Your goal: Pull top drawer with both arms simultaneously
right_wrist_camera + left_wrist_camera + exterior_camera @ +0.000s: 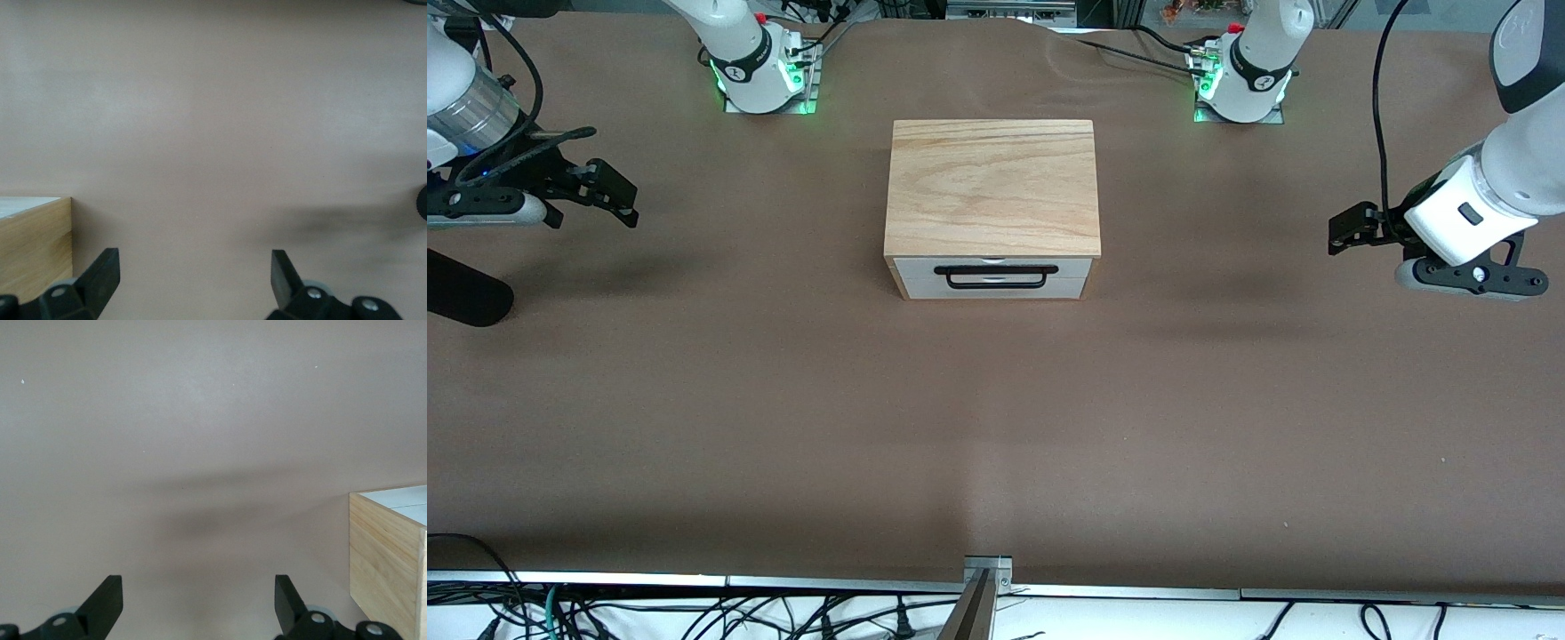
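Here's the wooden cabinet (992, 191) sitting mid-table between the two arm bases, its plain wood-grain top board facing up, and below that board the top drawer (992, 268) shows only its white front panel, pushed in flush, with the thin black wire handle (996, 276) stretched across it toward the front camera. Whether a second drawer sits beneath is hard to make out; the front is seen at a steep angle and only a faint seam shows. Out at the left arm's end of the table hangs the left gripper (1344, 233), fingers spread wide and holding nothing, over bare brown table (996, 427); its wrist view catches just a corner of the cabinet, cut off at the edge. At the right arm's end hangs the right gripper (615, 194), fingers likewise apart and empty, its arm largely cut off by the frame. Both grippers are well apart from the handle.
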